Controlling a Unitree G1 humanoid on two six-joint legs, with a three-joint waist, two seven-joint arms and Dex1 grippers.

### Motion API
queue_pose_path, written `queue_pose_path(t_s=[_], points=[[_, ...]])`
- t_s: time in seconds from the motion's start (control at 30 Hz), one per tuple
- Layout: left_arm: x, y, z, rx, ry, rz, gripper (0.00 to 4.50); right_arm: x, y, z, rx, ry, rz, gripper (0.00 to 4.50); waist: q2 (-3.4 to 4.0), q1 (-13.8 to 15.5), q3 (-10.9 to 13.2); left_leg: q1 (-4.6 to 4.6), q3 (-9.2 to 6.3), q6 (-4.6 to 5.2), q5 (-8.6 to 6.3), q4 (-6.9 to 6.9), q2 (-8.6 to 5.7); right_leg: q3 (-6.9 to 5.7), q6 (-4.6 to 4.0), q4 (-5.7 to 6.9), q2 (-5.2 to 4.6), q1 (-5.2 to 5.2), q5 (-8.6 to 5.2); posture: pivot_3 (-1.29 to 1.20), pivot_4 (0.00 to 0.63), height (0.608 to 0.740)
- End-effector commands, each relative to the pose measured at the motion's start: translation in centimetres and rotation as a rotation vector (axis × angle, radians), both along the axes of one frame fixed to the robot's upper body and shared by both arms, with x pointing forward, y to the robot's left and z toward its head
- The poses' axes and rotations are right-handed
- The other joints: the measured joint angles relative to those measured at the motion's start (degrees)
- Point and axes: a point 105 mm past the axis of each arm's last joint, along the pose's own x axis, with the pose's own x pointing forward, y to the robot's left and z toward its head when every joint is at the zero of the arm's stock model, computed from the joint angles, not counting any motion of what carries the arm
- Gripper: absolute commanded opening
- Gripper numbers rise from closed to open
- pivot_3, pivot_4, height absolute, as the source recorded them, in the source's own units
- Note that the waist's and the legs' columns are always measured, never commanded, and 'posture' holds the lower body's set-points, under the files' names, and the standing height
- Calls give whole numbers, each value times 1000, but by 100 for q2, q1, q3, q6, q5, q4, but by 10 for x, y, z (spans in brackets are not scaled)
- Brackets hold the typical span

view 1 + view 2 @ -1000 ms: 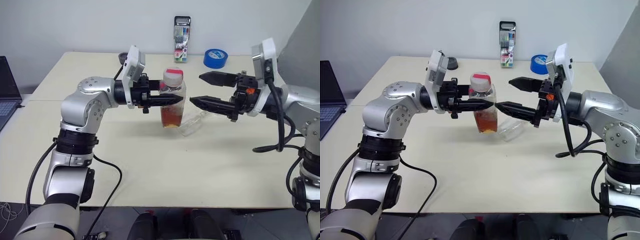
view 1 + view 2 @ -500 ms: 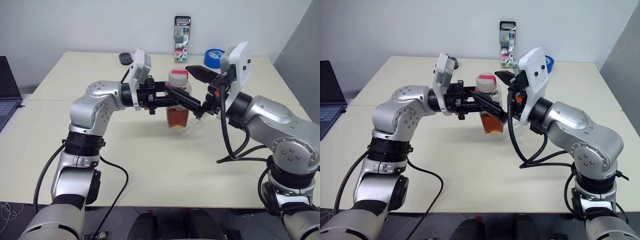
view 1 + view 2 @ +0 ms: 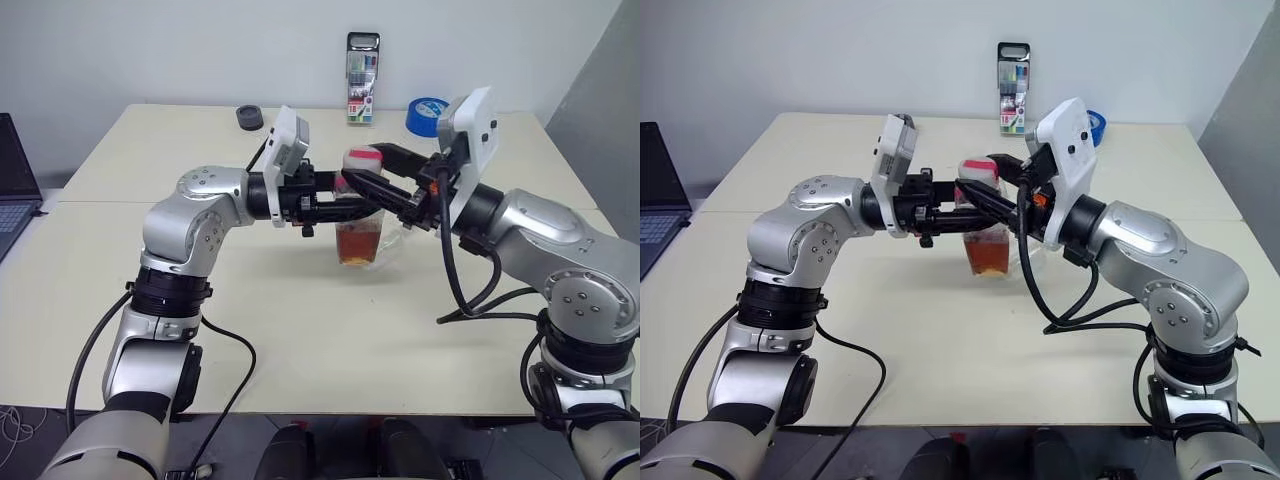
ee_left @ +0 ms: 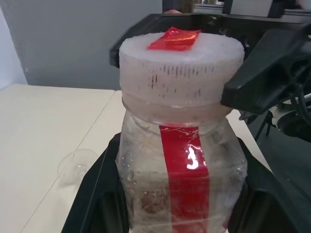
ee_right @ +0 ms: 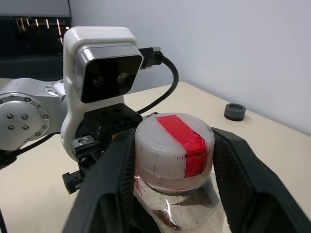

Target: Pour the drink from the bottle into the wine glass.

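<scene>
The bottle [image 3: 360,222], clear plastic with a red label strip, is held upright in the air over mid-table. The reddish-brown drink [image 3: 358,243] fills its lower part. My left gripper [image 3: 362,206] reaches in from the left and is shut on the bottle's body; in the left wrist view its fingers [image 4: 99,194] press both sides. My right gripper [image 3: 366,172] comes from the right, its fingers [image 5: 114,170] closed against both sides of the white-pink cap [image 5: 172,145]. The wine glass [image 3: 397,243] lies on its side on the table just right of the bottle, partly hidden; its round foot [image 4: 75,165] shows in the left wrist view.
At the table's far edge stand a pack of markers [image 3: 362,78], a blue tape roll [image 3: 428,115] and a small dark round lid [image 3: 249,117]. A laptop [image 3: 12,190] sits off the left side. The pale table [image 3: 300,340] stretches toward me.
My right gripper swung in from the right to the bottle's top and drew its wide-open fingers in onto the cap. My left gripper kept its hold on the bottle.
</scene>
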Motion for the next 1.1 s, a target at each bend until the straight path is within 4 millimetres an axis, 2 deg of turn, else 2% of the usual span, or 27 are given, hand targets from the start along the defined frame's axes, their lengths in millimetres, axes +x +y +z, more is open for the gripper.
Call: queue_pose_path(t_s=[0.03, 0.17, 0.3, 0.4, 0.53, 0.67, 0.8, 0.9, 0.93, 1.0, 1.1], points=[[-7, 2, 14, -13, -65, -14, 1932, -4, -7, 18, 36, -72, -7, 1871, 0, 0, 0, 0, 0, 0, 0, 0, 0, 0, 0, 0, 0, 0, 0, 0, 150, 740], [-10, 4, 11, -7, -61, -19, 1932, -7, -9, 20, 45, -66, 26, 1871, 0, 0, 0, 0, 0, 0, 0, 0, 0, 0, 0, 0, 0, 0, 0, 0, 150, 740], [-23, 2, 8, 20, -60, -92, 1932, -14, -12, 18, 2, -26, 231, 1871, 0, 1, 0, 0, 0, 1, 0, 0, 0, 0, 0, -2, 0, 1, 0, 0, 150, 740], [-33, -1, 17, 19, -57, -157, 1932, -10, -9, 11, -122, -28, 373, 1871, 2, -6, 3, 2, 1, 5, -1, 0, -3, 1, 0, -2, 0, 2, 0, 0, 150, 740], [-32, -3, 23, 11, -57, -161, 1932, -4, -12, 13, -157, -49, 406, 1871, 2, -9, 3, 4, -1, 7, -1, -1, -2, -2, 0, -2, 2, 3, 0, 0, 150, 740], [-28, -1, 17, 38, -84, -135, 1932, -4, -24, 13, -169, -36, 374, 1871, 0, 4, 4, 1, -1, 5, 0, 0, -2, -2, 0, -2, -1, 3, 0, 0, 150, 740], [-26, 2, 17, 29, -69, -116, 1932, -21, -33, 13, -156, 13, 359, 3210, -1, 11, 5, -2, -4, 5, 0, 1, -2, -4, 0, -5, -3, 3, 0, 0, 150, 740], [-23, 3, 18, 21, -67, -99, 1932, -23, -37, 15, -137, 9, 272, 4290, 0, 8, 6, -2, -5, 5, 0, 0, -2, -4, 0, -5, -4, 4, 0, 0, 150, 740], [-23, 3, 18, 18, -67, -94, 1932, -24, -37, 14, -140, 11, 248, 4492, 0, 2, 6, -1, -4, 5, 0, 0, -2, -3, 0, -3, -4, 4, 0, 0, 150, 740], [-21, 3, 18, 15, -68, -83, 1932, -30, -32, 14, -134, -1, 231, 4492, -1, 0, 6, 0, -4, 5, 0, 0, -1, -3, 0, -1, -3, 4, 0, 0, 150, 740], [-17, 2, 19, 5, -67, -66, 1932, -27, -24, 18, -77, -51, 135, 4492, 0, -9, 5, 1, -4, 5, 0, 0, -1, -2, 0, 0, -3, 4, 0, 0, 150, 740]])
